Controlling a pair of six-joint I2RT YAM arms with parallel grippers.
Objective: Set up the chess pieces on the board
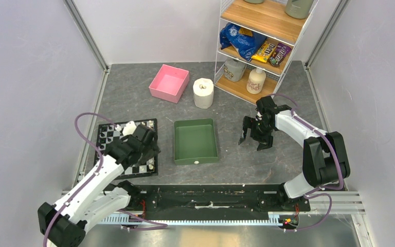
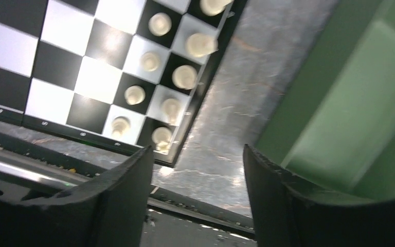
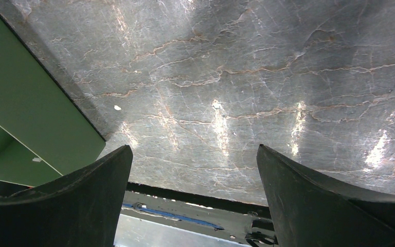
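Note:
The checkered board (image 1: pixel 108 139) lies at the left, partly under my left arm. In the left wrist view, several cream chess pieces (image 2: pixel 184 76) stand in two rows along the edge of the board (image 2: pixel 56 77) nearest the tray. My left gripper (image 2: pixel 196 149) hangs open and empty over that corner of the board and the bare table beside it; in the top view the left gripper (image 1: pixel 153 150) is over the right part of the board. One small white spot shows at the near edge of the green tray (image 1: pixel 177 149). My right gripper (image 1: pixel 253 141) is open and empty over bare table.
The green tray (image 2: pixel 349 103) borders the left gripper's right side, and the tray's wall (image 3: pixel 25 113) shows left of the right gripper (image 3: pixel 194 148). A pink box (image 1: pixel 169 82), a white paper roll (image 1: pixel 203 92) and a wire shelf (image 1: pixel 257 46) with groceries stand at the back.

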